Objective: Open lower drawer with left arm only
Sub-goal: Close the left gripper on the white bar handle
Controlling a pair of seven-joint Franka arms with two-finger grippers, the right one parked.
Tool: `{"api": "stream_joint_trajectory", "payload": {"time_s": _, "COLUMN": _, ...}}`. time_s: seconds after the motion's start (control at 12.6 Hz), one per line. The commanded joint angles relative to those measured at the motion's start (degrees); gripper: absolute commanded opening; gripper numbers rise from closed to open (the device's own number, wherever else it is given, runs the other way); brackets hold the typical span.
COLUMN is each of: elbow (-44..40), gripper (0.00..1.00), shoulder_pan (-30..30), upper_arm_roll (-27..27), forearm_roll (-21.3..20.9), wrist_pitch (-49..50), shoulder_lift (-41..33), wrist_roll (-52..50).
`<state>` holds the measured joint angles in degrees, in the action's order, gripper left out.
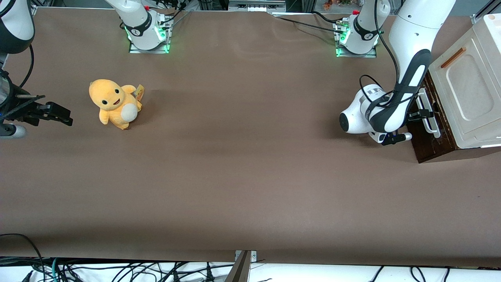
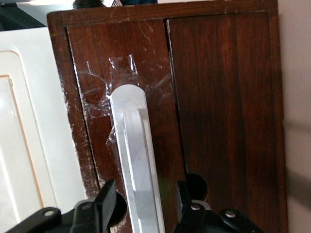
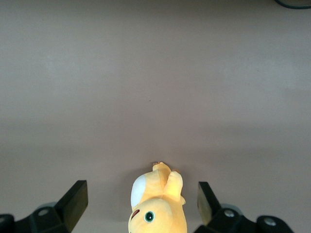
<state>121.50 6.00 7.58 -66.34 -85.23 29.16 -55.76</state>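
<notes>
The left arm (image 1: 407, 74) is positioning its pincer (image 2: 146, 204) at the lower drawer (image 2: 218, 97), fingers (image 2: 104, 201) standing apart astride the white handle (image 2: 133, 160).

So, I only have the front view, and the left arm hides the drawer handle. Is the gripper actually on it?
Observer: In the left wrist view the gripper straddles the white handle of the lower drawer, one finger on each side.
Operator: Clamped?
Observer: No, open. Dark gaps show between the fingers and the bar.
Operator: Anything odd about the handle?
Observer: Clear tape is stuck on the wood around its rounded end.
</notes>
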Motion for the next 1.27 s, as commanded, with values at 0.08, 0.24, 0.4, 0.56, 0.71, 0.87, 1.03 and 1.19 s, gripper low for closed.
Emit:
{"api": "stream_joint_trajectory", "payload": {"time_s": 0.08, "elbow": 0.75, "gripper": 0.41, "shoulder_pan": -0.29, "upper_arm_roll": 0.24, "forearm_roll": -1.87, "wrist_pitch": 0.50, "shoulder_lift": -0.42, "wrist_roll": 0.13}}
{"api": "stream_joint_trajectory", "payload": {"time_s": 0.24, "elbow": 0.66, "gripper": 0.25, "shoulder_pan": -0.29, "upper_arm_roll": 0.24, "forearm_roll": -1.87, "wrist_pitch": 0.50, "shoulder_lift": -0.42, "wrist_roll": 0.13}}
{"api": "stream_joint_trajectory", "payload": {"time_s": 0.4, "elbow": 0.58, "gripper": 0.21, "shoulder_pan": -0.29, "upper_arm_roll": 0.24, "forearm_roll": -1.87, "wrist_pitch": 0.50, "shoulder_lift": -0.42, "wrist_roll": 0.13}}
{"api": "stream_joint_trajectory", "payload": {"time_s": 0.56, "elbow": 0.49, "gripper": 0.21, "shoulder_pan": -0.29, "upper_arm_roll": 0.24, "forearm_roll": -1.87, "wrist_pitch": 0.50, "shoulder_lift": -0.42, "wrist_roll": 0.21}}
{"api": "stream_joint_trajectory", "payload": {"time_s": 0.71, "elbow": 0.31, "gripper": 0.21, "shoulder_pan": -0.20, "upper_arm_roll": 0.33, "forearm_roll": -1.78, "wrist_pitch": 0.50, "shoulder_lift": -0.51, "wrist_roll": 0.13}}
{"api": "stream_joint_trajectory", "payload": {"time_s": 0.87, "elbow": 0.14, "gripper": 0.21, "shoulder_pan": -0.11, "upper_arm_roll": 0.33, "forearm_roll": -1.34, "wrist_pitch": 0.50, "shoulder_lift": -0.51, "wrist_roll": -0.05}}
{"api": "stream_joint_trajectory", "payload": {"time_s": 1.03, "elbow": 0.05, "gripper": 0.21, "shoulder_pan": 0.33, "upper_arm_roll": 0.42, "forearm_roll": -0.90, "wrist_pitch": 0.50, "shoulder_lift": -0.51, "wrist_roll": -0.05}}
{"api": "stream_joint_trajectory", "payload": {"time_s": 1.19, "elbow": 0.05, "gripper": 0.21, "shoulder_pan": 0.51, "upper_arm_roll": 0.77, "forearm_roll": -0.73, "wrist_pitch": 0.59, "shoulder_lift": -0.68, "wrist_roll": -0.14}}
